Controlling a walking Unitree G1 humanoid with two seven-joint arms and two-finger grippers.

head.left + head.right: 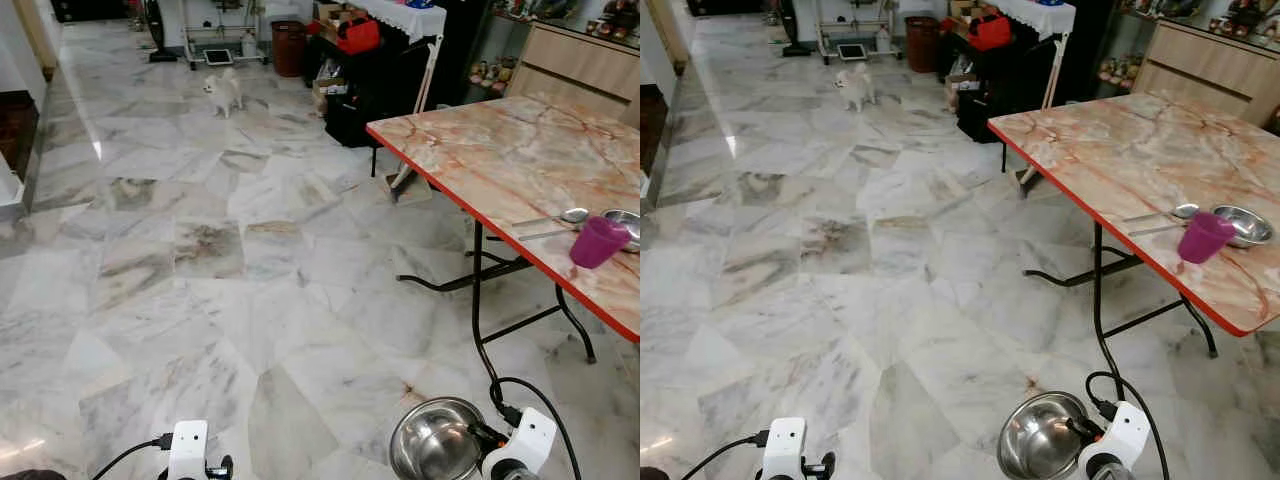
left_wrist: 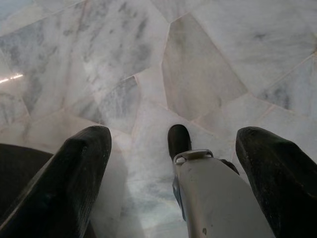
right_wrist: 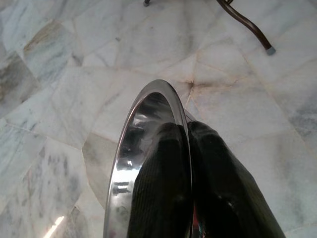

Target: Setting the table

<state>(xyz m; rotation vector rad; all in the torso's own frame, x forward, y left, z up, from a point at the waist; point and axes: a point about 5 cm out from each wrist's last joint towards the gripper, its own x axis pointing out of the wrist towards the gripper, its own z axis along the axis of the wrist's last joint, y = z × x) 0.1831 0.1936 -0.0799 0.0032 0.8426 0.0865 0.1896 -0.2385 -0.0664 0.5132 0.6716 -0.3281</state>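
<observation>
The marble-patterned table top (image 1: pixel 500 150) lies mostly bare toward its far end and middle, while its near right part is taken up by a purple cup (image 1: pixel 598 242) close to the red edge, with a steel bowl (image 1: pixel 625 226) just behind it and a spoon (image 1: pixel 550 219) to their left. Under the top, black folding legs (image 1: pixel 480 290) cross the space. The marble floor (image 1: pixel 200 260) to the left stretches open, with a small white dog (image 1: pixel 223 90) and dark furniture (image 1: pixel 360 80) standing far off.

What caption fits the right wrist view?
Right gripper pinching the rim of a shiny round steel bowl above the marble floor.
</observation>
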